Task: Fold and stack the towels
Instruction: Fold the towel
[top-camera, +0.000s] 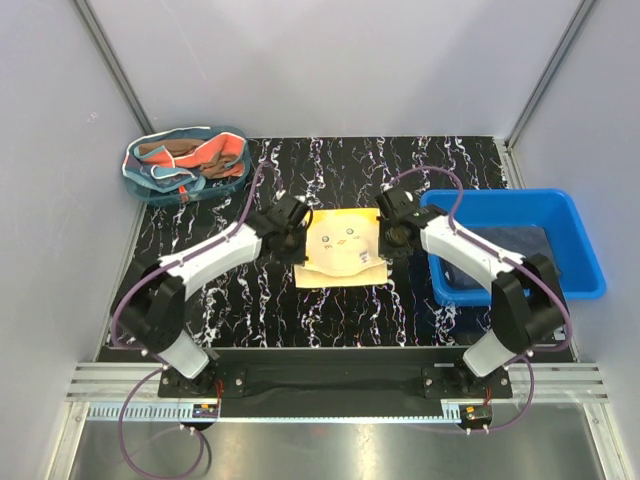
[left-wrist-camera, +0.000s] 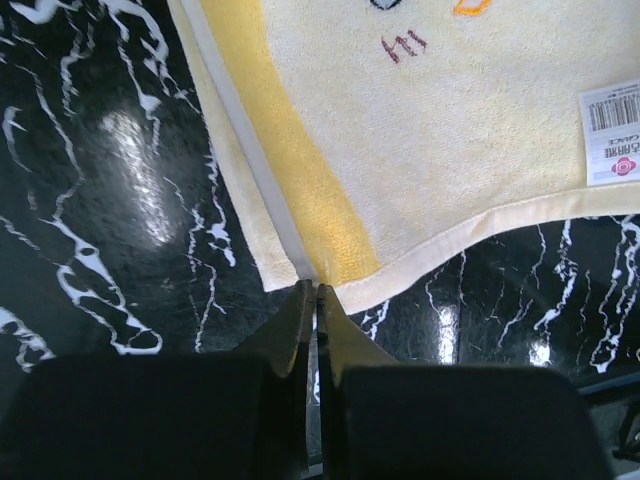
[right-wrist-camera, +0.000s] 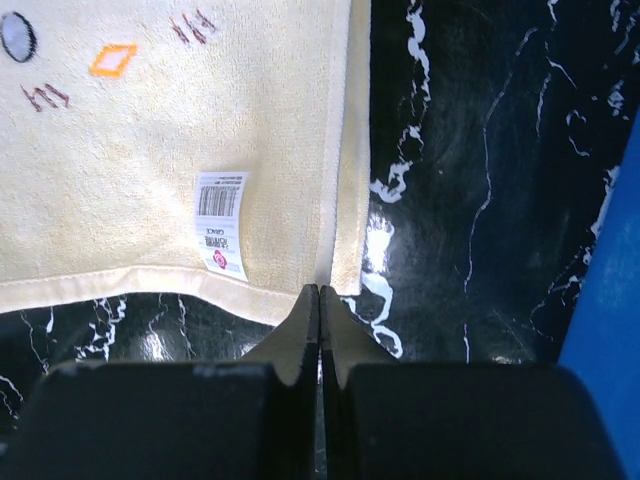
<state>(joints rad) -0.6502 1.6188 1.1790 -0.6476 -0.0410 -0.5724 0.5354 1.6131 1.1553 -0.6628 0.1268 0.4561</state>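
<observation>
The yellow towel (top-camera: 342, 248) is being folded on the black, white-veined table (top-camera: 440, 160), its upper layer's near edge held up, between pale walls. The left gripper (left-wrist-camera: 316, 290) and right gripper (right-wrist-camera: 319, 290) are fully closed, apparently pinching its corners.

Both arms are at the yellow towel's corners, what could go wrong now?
The left end effector and right end effector pinch only corner hems of the yellow towel; either could slip free. Its near edge sags in the middle, so the fold may come out crooked. The right arm could bump the nearby blue bin.
</observation>
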